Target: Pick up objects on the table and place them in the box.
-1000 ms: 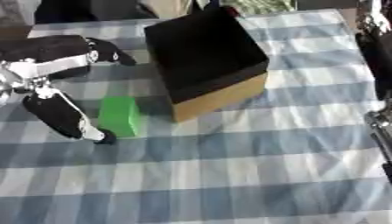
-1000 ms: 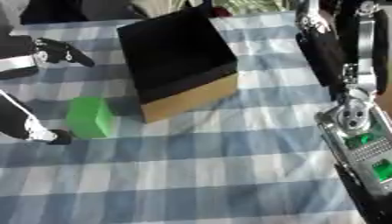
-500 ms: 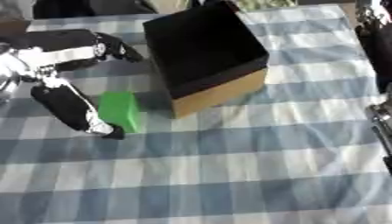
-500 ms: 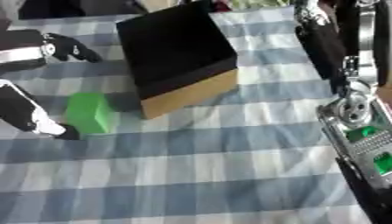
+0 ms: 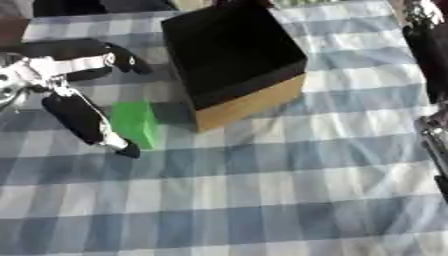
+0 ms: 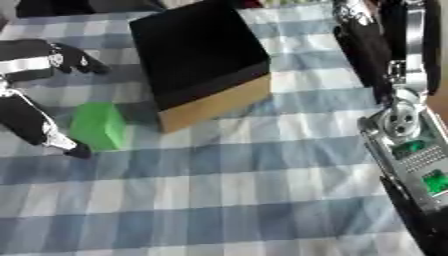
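The block [image 5: 135,122] is bright green, with flat faces and straight edges. It lies on the table [image 5: 262,200], at 9 o'clock from the box [image 5: 232,57] and just beside it. The table carries a blue and white checked cloth [image 6: 236,200], a little wrinkled. The box is brown cardboard outside and dark inside; I cannot tell if something is in it. The left hand [image 5: 74,107] is spread open in the air, above and to the left of the block, holding nothing. The right hand shows at the right edge.
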